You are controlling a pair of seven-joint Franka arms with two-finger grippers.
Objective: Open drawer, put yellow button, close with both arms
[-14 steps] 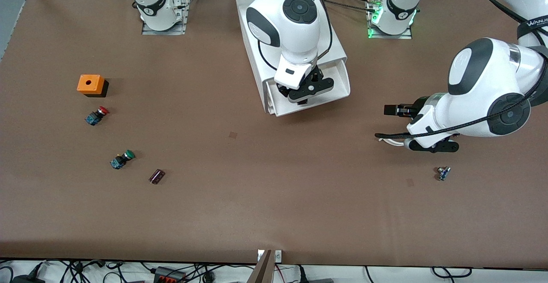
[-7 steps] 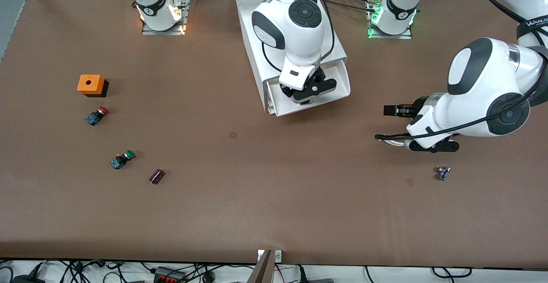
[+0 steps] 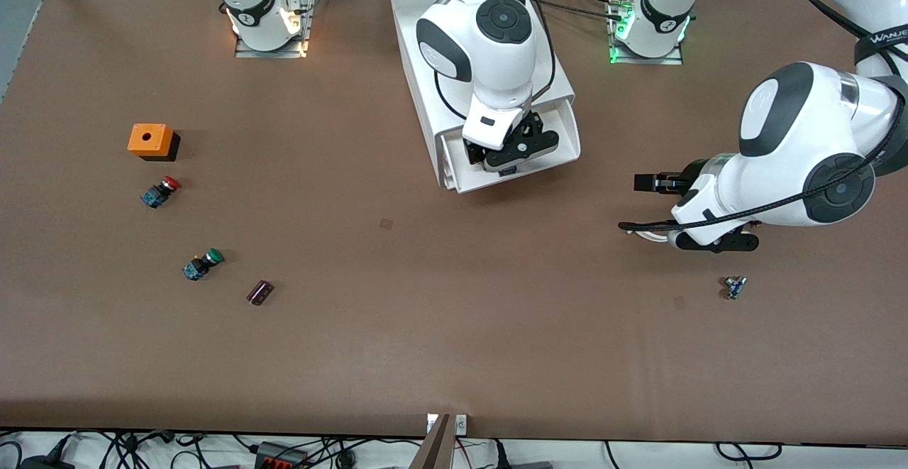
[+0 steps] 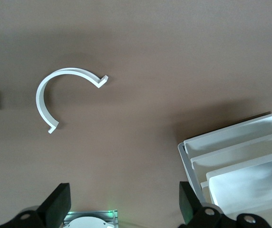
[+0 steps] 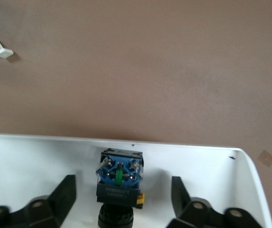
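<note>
the right tool (image 3: 505, 151) now hangs low inside the pulled-out drawer (image 3: 567, 144), lower than a second ago, and its fingers (image 5: 62, 197), which were partly closed then, now stand spread. in the right wrist view the yellow button (image 5: 120, 183) sits on the drawer floor midway between those fingers, touching neither, blue base up toward the camera. judged from this, the button has just been let go, so the placing step looks done; what remains is for the right tool to lift clear and for the drawer to be pushed shut by both arms.

the left tool (image 4: 121, 209) hovers over bare desk (image 3: 454, 327) toward the left arm's end, fingers spread and holding nothing, as they were a second ago; this arm waits. below it lies a white curved strip (image 4: 55, 97), and the open drawer fronts show off to one side of it.

hard to make out: the button's yellow cap is hidden under its own body, with only a sliver of yellow at one edge. in the front view the right arm's wrist covers the button altogether. the lower drawers are cut off at the left wrist view's edge. a small dark part (image 3: 735, 287) on the desk near the left tool is too small to identify.
</note>
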